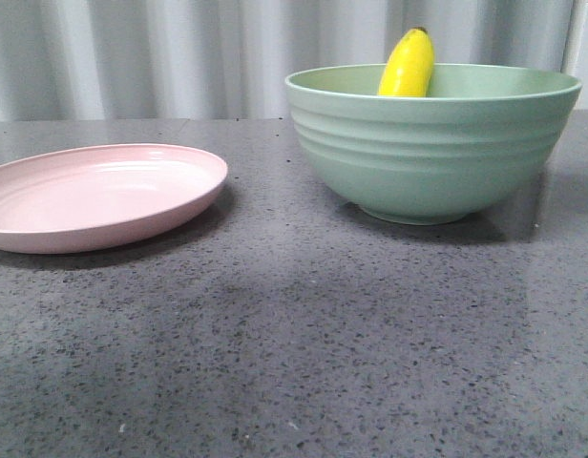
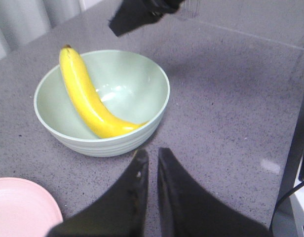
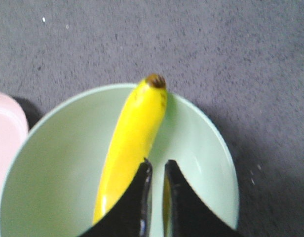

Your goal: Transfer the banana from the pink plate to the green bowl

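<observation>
The yellow banana (image 1: 407, 65) lies inside the green bowl (image 1: 428, 153), its dark tip sticking up over the far rim. The pink plate (image 1: 94, 196) sits empty to the left of the bowl. Neither gripper shows in the front view. In the right wrist view my right gripper (image 3: 158, 165) hovers above the bowl (image 3: 53, 163) and the banana (image 3: 132, 143), fingers nearly together, holding nothing. In the left wrist view my left gripper (image 2: 152, 154) is shut and empty over the table beside the bowl (image 2: 93, 143); the banana (image 2: 88, 98) and the plate's edge (image 2: 19, 207) show there.
The grey speckled table (image 1: 304, 343) carries only the plate and bowl. A corrugated white wall (image 1: 179, 57) stands behind. Part of the right arm (image 2: 137, 15) hangs dark above the bowl in the left wrist view. A white object with a cable (image 2: 302, 197) sits at the table's side.
</observation>
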### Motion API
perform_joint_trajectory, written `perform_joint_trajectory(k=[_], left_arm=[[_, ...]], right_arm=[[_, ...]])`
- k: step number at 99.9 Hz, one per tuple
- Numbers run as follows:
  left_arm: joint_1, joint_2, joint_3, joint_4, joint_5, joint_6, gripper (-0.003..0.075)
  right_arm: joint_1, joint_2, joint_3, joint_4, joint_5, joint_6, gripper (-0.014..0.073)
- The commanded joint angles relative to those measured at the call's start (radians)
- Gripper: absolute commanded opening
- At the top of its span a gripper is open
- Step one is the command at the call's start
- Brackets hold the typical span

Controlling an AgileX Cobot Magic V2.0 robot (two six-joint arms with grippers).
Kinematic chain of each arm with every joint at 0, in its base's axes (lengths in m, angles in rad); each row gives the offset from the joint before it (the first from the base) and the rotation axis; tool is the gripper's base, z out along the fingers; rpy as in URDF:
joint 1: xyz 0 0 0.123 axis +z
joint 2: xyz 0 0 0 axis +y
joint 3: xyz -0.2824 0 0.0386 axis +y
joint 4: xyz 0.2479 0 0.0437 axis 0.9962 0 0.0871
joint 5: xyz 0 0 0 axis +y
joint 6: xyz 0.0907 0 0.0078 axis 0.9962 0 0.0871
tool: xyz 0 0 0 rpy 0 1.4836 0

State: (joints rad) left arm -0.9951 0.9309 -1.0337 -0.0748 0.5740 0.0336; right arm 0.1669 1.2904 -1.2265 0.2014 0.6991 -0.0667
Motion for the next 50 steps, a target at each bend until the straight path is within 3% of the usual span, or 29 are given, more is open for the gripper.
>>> perform_joint_trajectory(k=[1, 9, 29, 50], left_arm=[[0.0, -0.06, 0.004, 0.011, -0.073, -0.011, -0.0019], [0.0, -0.117, 0.051, 0.03, -0.093, -0.025, -0.0019], [0.0, -0.277, 0.226, 0.174, -0.177, -0.221, -0.0019], [0.0, -0.466, 0.428, 0.225, -0.264, -0.223, -0.0019]], right_arm=[[-0.005, -0.08, -0.018, -0.012, -0.005, -0.013, -0.0078], [-0.005, -0.141, 0.026, -0.012, -0.007, -0.013, -0.0078], [-0.005, -0.351, 0.192, -0.012, -0.027, -0.013, -0.0078], [-0.005, -0.639, 0.426, -0.012, -0.17, -0.013, -0.0078]])
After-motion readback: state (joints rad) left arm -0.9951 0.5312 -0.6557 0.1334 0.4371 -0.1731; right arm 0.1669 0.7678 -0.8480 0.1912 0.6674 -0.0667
